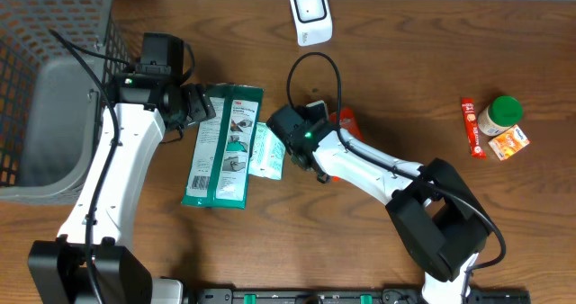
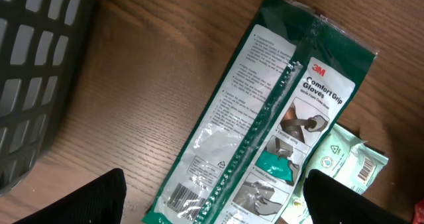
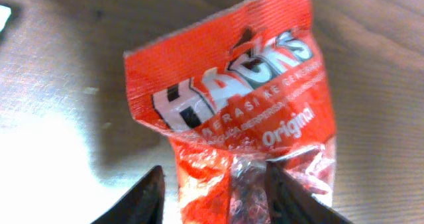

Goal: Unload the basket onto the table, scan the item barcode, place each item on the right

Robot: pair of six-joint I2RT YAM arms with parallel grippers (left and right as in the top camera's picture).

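1. Overhead: on the wooden table (image 1: 432, 34) a grey basket (image 1: 36, 34) fills the far left corner, and a white scanner (image 1: 310, 14) stands at the middle of the far edge.
2. Overhead: the red sweet bag (image 1: 347, 121) lies near the table's middle, on the near side of the scanner and apart from it. The right gripper (image 1: 324, 115) is at the bag's left end.
3. Overhead: a green glove pack (image 1: 225, 151) lies left of centre with a pale wipes packet (image 1: 268, 151) touching its right side. The left gripper (image 1: 207, 106) hangs over the pack's far left corner, beside the basket.
4. Overhead: towards the right edge sit a red stick packet (image 1: 472, 127), a green-lidded jar (image 1: 499, 115) and a small orange packet (image 1: 509, 143), close together.
5. Left wrist: the left gripper (image 2: 215, 177) is spread wide and holds nothing. The glove pack (image 2: 265, 118) lies flat below it with a barcode (image 2: 180, 197) at its near end. The wipes packet (image 2: 344, 158) peeks out from under the pack's right side, and the basket (image 2: 33, 71) wall is at the left.
6. Right wrist: the right gripper (image 3: 213, 169) has its fingers (image 3: 139, 201) parted about halfway, with the crumpled end of the red sweet bag (image 3: 232, 91) between them. The rest of the bag lies on the table (image 3: 59, 85), printed side up. I cannot tell whether the fingers press on it.
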